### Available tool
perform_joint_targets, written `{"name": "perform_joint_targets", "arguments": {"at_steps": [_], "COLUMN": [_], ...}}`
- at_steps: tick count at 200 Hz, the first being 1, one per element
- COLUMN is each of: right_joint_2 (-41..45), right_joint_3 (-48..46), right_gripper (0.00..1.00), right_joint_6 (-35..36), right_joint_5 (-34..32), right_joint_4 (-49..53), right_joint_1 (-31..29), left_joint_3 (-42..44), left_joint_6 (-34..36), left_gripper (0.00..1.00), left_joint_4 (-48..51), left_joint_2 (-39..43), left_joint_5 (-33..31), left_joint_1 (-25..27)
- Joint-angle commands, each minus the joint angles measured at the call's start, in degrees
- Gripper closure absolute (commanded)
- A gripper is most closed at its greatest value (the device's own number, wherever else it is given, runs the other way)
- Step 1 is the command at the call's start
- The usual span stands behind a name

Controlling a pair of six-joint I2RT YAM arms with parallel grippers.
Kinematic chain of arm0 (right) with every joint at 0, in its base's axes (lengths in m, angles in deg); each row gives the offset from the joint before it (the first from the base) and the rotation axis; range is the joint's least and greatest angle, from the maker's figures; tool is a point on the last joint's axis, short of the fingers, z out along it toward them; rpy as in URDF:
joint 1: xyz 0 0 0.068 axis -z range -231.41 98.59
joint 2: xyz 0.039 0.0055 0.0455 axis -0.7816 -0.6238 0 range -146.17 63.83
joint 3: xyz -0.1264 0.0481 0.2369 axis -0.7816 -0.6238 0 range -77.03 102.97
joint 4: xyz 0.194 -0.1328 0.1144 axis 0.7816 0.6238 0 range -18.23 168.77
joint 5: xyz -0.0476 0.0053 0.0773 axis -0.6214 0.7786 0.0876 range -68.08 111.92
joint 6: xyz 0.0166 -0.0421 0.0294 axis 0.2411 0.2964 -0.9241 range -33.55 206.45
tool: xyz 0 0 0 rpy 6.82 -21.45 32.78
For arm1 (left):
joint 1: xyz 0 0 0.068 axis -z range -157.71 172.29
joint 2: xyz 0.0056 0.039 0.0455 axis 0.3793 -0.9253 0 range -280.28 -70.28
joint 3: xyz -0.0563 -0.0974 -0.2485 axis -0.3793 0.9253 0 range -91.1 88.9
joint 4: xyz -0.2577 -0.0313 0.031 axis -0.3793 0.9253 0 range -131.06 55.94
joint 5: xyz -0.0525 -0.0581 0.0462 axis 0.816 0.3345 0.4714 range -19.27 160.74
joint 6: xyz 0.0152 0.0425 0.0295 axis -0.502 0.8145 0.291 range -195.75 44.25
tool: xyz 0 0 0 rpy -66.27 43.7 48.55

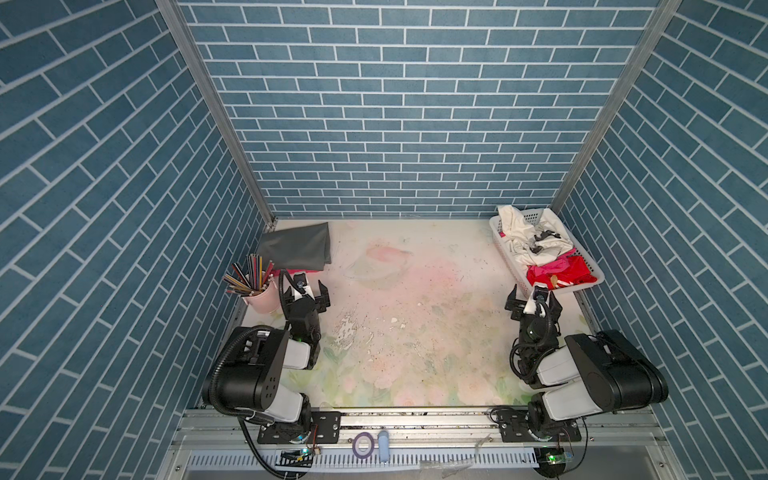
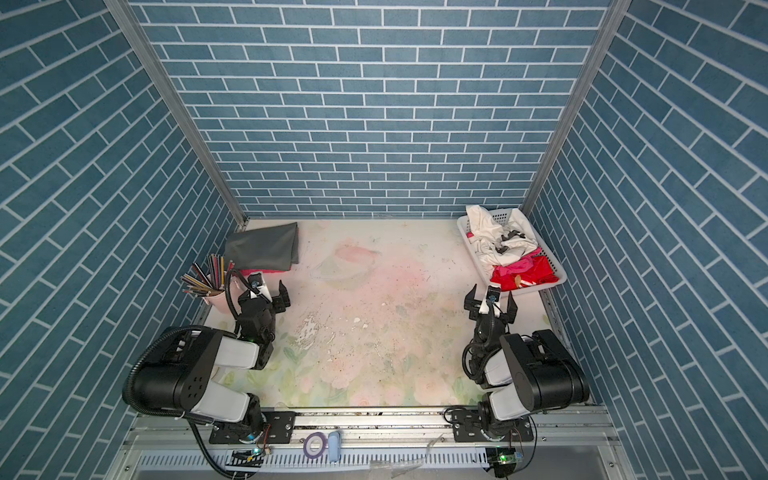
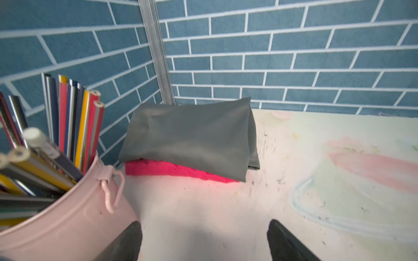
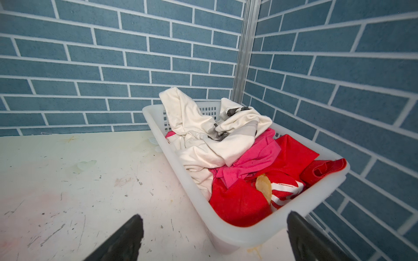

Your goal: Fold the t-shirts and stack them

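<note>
Both agape: left pincer [image 1: 305, 293], right pincer [image 1: 534, 301].

Black-and-white arms [image 1: 266, 374], ribbed black cables [image 1: 213, 376]

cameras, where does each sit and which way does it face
Top views: high above the near edge, looking down at the table; left gripper and right gripper show.
Left wrist: on the left arm, facing the grey t-shirt stacked on the pink t-shirt; open fingertips show.
Right wrist: on the right arm, facing the basket; open fingertips show.
Shared: both top views and left wrist show the grey t-shirt.
</note>
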Motion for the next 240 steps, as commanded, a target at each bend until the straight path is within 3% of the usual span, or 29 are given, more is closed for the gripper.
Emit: {"name": "perform_joint_targets", "arguments": {"at_steps": [1, 88, 120, 159, 175, 240], "right_joint_2": [0.18, 2.07, -5.78, -1.87, -1.47, -2.05], "right_joint_3": [0.56, 2.81, 0.46, 7.93, 11.93, 11.16], "right_gripper": [0.03, 0.01, 0.01, 0.01, 0.01, 0.01], "right_joint_6": [1.66, -2.74, -0.8, -3.72, -6.71, -6.63], "right_joint_5": [1.37, 11.22, 13.86, 10.91, 17.87, 19.5], "right_joint_4": [-1.03, 7.44, -6.62, 13.85, 22.2, 19.56], "right_joint_1": [0.66, 6.39, 6.85, 7.2, 11.47, 12.48], "left_joint_3": [-0.41, -0.87, -0.87, -0.84, -0.87, -0.85], "left_joint_6": [-0.21, -0.22, -0.22, -0.21, -0.22, -0.22], "left_gripper": [0.12, 0.12, 0.12, 0.12, 0.12, 0.12], "left_joint_4": [-1.64, -1.25, -1.25, -1.24, -1.19, -1.19], "left_joint_2": [0.0, -0.14, -0.14, -0.22, -0.19, -0.15], "left_joint_5": [-0.95, -1.06, -1.08, -1.11, -1.11, -1.03], "left_joint_1": [0.12, 0.06, -0.03, 0.04, 0.04, 0.04]}}
